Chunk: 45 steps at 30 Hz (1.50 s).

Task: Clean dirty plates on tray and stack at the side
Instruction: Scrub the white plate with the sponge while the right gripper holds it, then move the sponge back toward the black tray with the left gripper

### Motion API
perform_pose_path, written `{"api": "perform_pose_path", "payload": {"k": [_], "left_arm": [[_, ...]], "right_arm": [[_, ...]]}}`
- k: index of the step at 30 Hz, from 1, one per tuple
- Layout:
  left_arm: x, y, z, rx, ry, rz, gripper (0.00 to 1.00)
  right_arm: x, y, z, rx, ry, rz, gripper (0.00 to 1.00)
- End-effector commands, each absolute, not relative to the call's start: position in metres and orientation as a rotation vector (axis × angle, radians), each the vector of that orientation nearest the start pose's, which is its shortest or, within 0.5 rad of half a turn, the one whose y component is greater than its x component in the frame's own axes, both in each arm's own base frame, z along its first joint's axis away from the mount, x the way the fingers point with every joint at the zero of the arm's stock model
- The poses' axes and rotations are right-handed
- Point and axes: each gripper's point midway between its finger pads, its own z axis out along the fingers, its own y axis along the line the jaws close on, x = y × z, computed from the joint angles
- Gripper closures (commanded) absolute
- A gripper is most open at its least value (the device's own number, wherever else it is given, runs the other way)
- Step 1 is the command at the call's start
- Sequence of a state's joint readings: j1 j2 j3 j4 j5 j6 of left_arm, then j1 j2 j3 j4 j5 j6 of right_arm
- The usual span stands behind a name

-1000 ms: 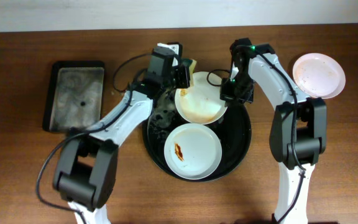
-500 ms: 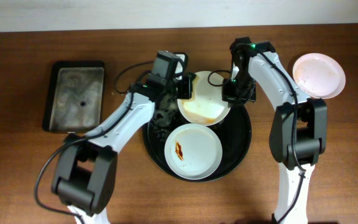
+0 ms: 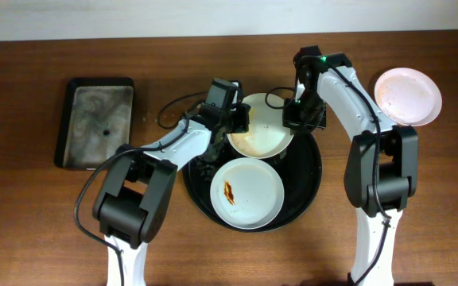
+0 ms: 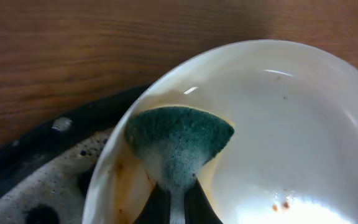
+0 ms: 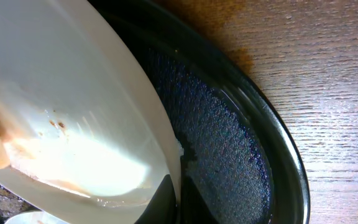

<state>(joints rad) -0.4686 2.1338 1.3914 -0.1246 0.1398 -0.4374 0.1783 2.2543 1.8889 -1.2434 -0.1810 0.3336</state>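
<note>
Far left: the sponge tray [image 3: 95, 121] is a black rectangle with a raised rim and a grey soapy film across its flat floor. It sits on the wood-grain table [image 3: 22, 222], well apart from everything else.

Centre-left: my left claw [image 4: 176, 202] is pinched narrow on a sponge [image 4: 179, 140]. The dark green scrubbing face looks coarse and foamy and is squeezed into a fan shape. The sponge presses on the inner left wall of the upper plate [image 3: 259, 125], which is round, white, shallow and glossy. A thin brown-orange film streaks that side and the bowl. The left wrist view shows a couple of red specks near the plate's middle.

Centre: the round tray [image 3: 308, 171] is black with a raised rim. Its floor looks pebbled in the right wrist view, and suds and dark grime sit on its left part. The upper plate is tilted over the back of the tray and overlaps the far rim. The lower plate [image 3: 246, 192] lies flat in the front half, white, with one short red-brown smear left of centre. The two plates' rims meet or nearly meet; I cannot tell which.

Centre-right: my right claw [image 5: 178, 190] is clamped on the upper plate's right rim. The thin edge is caught between its black fingers, which hold the plate at a slant.

Far right: the third plate [image 3: 407, 96] lies flat on the table, well apart from the tray. It is white with a faint pink tinge.
</note>
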Motion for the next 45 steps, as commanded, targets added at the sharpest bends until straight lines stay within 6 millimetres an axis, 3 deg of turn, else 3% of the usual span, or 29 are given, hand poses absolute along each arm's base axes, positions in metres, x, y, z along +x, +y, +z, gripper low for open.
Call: {"api": "perform_pose_path", "payload": {"k": [1, 10, 19, 23, 25, 27, 33, 36, 41, 45], "left_arm": [[0.487, -0.225, 0.003, 0.022, 2.496, -0.258, 0.99], [0.519, -0.207, 0.029, -0.055, 2.315, -0.112, 0.99], [0.537, -0.185, 0.054, -0.152, 2.173, 0.022, 0.99], [0.544, -0.18, 0.094, -0.202, 2.073, 0.022, 0.99], [0.545, -0.176, 0.111, -0.222, 2.039, 0.031, 0.99], [0.543, -0.177, 0.115, -0.215, 2.044, 0.022, 0.99], [0.523, -0.199, 0.103, -0.115, 2.16, -0.037, 0.99], [0.513, -0.197, 0.126, -0.099, 2.178, -0.076, 0.99], [0.496, -0.15, 0.186, -0.166, 2.176, -0.075, 0.99], [0.489, -0.113, 0.206, -0.167, 2.225, -0.21, 0.99]], "right_arm": [[0.42, 0.111, 0.063, 0.213, 3.153, 0.27, 0.96], [0.419, 0.11, 0.063, 0.202, 3.159, 0.269, 0.96], [0.419, 0.11, 0.063, 0.203, 3.161, 0.268, 0.96], [0.419, 0.11, 0.063, 0.203, 3.161, 0.268, 0.96], [0.419, 0.11, 0.063, 0.203, 3.161, 0.268, 0.96], [0.419, 0.11, 0.063, 0.203, 3.161, 0.268, 0.96], [0.419, 0.11, 0.063, 0.202, 3.158, 0.268, 0.96], [0.428, 0.11, 0.063, 0.196, 3.12, 0.262, 0.96], [0.451, 0.093, 0.082, 0.209, 3.023, 0.097, 0.96], [0.474, 0.075, 0.134, 0.217, 2.897, -0.053, 0.96]]}}
